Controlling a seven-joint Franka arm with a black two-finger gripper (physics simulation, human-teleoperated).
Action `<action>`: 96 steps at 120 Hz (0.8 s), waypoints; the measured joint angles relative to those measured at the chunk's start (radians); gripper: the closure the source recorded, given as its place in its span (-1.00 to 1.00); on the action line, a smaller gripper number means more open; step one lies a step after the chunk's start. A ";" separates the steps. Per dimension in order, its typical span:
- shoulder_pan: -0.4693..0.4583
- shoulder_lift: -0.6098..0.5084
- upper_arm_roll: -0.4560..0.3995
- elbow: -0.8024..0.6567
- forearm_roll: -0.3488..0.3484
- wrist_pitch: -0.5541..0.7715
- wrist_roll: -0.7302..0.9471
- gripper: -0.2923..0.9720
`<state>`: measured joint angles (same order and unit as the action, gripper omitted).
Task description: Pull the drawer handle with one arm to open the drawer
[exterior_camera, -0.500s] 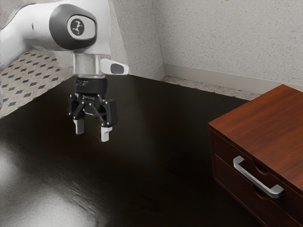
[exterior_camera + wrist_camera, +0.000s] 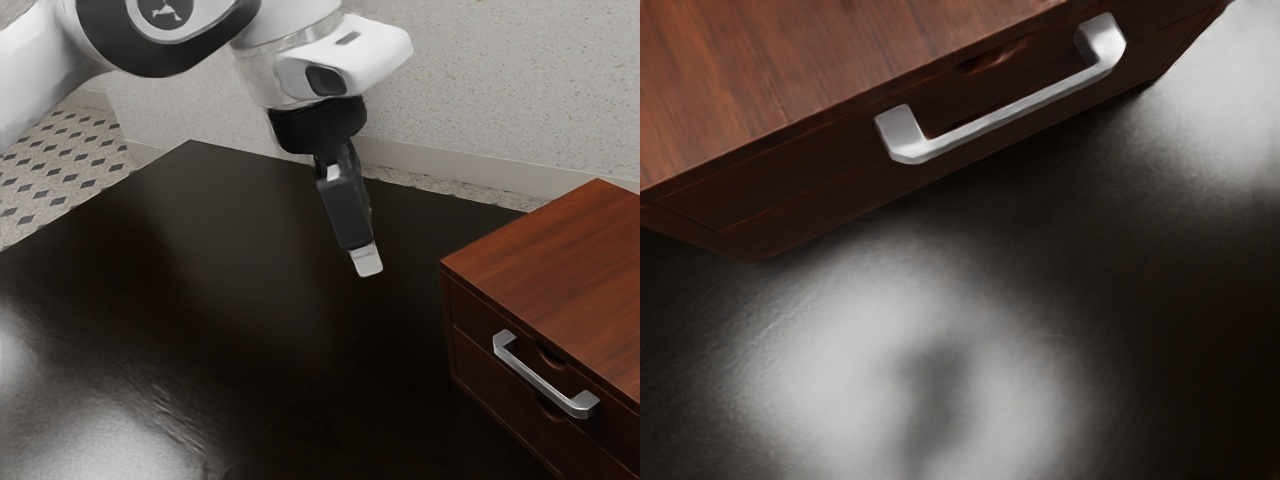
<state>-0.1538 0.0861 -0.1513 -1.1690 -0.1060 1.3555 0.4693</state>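
Black with a pale tip, your pincer (image 2: 366, 262) hangs in the air above the counter (image 2: 180, 300), touching nothing. It tilts down toward the exterior view's right. You see it edge-on there, so you cannot tell how wide it stands, and nothing shows in its grip. The white arm (image 2: 300, 60) carrying it comes in from the upper left of that view.

Under the pincer the counter is dark and glossy, with soft pale glare on it (image 2: 940, 380).

The cabinet (image 2: 570, 250) stands on the counter at the exterior view's right, well apart from the pincer and lower than it. It is reddish-brown wood with a flat top (image 2: 790, 70). The drawer (image 2: 480, 370) is in the cabinet's front face, and its front (image 2: 810, 190) sits flush with that face, so it reads as closed. The handle (image 2: 545, 377) is a pale metal bar fixed across the drawer front, standing off it on two short legs. In the wrist view the handle (image 2: 1000, 105) lies ahead of the hand, with bare counter between, and a dark shallow recess (image 2: 990, 55) shows behind its bar.

Beyond the counter you have a speckled grey wall (image 2: 500, 70) and a floor (image 2: 70, 160) of diamond-patterned tiles.
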 joint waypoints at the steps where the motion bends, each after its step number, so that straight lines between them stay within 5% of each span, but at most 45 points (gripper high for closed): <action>1: -0.005 0.001 -0.003 -0.002 0.000 0.003 0.013 -0.53; 29: 0.081 0.029 -0.054 -0.034 0.003 0.049 0.318 -0.54; 96: -0.019 0.040 -0.058 -0.181 0.029 0.140 0.678 -0.53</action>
<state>-0.1729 0.1263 -0.2094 -1.3499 -0.0771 1.4960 1.1472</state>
